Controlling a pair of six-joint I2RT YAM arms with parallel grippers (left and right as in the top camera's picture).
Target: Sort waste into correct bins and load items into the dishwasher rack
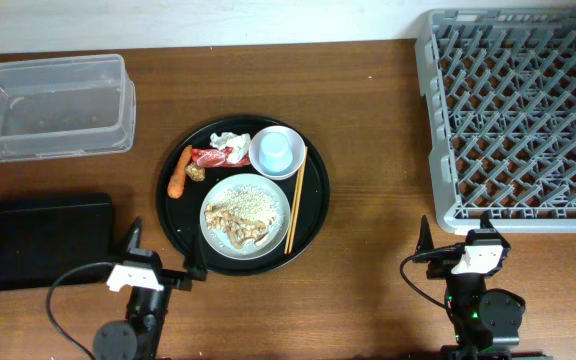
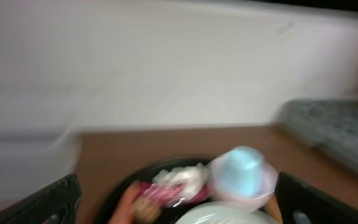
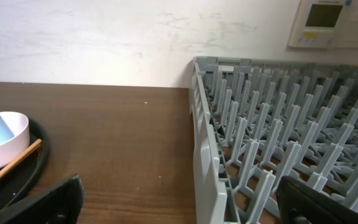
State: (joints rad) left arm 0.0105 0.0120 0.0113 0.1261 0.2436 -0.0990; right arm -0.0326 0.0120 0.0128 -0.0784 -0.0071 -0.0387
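Note:
A round white plate (image 1: 238,216) with rice and brownish scraps (image 1: 240,226) sits on a large round black tray (image 1: 313,190). On that tray too are a small white bowl (image 1: 260,160) holding a light blue cup (image 1: 277,151), wooden chopsticks (image 1: 295,212), an orange carrot (image 1: 179,172), a red wrapper (image 1: 212,157) and a white tissue (image 1: 230,141). My left gripper (image 1: 165,252) is open and empty at the tray's near left edge. Its view is blurred but shows the cup (image 2: 241,171) and wrapper (image 2: 166,190). My right gripper (image 1: 456,232) is open and empty just in front of the grey dishwasher rack (image 1: 518,120), by the rack's near corner (image 3: 207,168).
A clear tub (image 1: 53,105) with a white label stands at the back left. A flat black rectangular tray (image 1: 38,240) lies at the front left, next to my left arm. The bowl and a chopstick tip (image 3: 8,163) show at the left of the right wrist view.

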